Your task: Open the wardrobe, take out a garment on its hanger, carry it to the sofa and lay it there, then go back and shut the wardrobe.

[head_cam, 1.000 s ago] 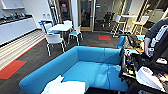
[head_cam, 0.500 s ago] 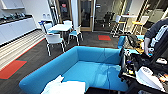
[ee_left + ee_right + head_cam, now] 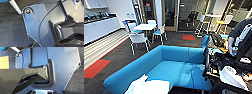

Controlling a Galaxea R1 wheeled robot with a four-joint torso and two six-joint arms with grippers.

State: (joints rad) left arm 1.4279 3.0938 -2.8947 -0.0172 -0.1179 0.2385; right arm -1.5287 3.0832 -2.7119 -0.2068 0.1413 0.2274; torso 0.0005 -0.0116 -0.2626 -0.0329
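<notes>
1. Both wrist views look past the robot's own dark plate and jointed bar to dark carpet; the fingers of the left and right grippers cannot be made out, so whether either is apart or together cannot be told.
2. Nearest the robot in the head view, the garment (image 3: 149,87), a white T-shirt, lies crumpled on the near end of the sofa (image 3: 171,67), resting on the blue seat cushion close to the near arm. Whether its hanger lies with it cannot be told.
3. The bright blue L-shaped sofa spreads out ahead of the robot, its low backrest running away along the left and across the far side, the seat beyond the shirt bare.
4. To the robot's right, just beside the sofa's end, stands a dark cart (image 3: 226,72) loaded with gear, including a white roll (image 3: 230,75); a person (image 3: 239,32) in a dark top leans over it.
5. Farther ahead and to the left, beyond the sofa back, white chairs with light-blue seats (image 3: 137,38) ring a white table (image 3: 145,26) on dark carpet.
6. Red floor patches (image 3: 95,68) lie left of the sofa and farther off near a doorway; white counters (image 3: 99,27) line the far left wall, and tall stools (image 3: 201,23) stand at a high table in the distance to the right.
</notes>
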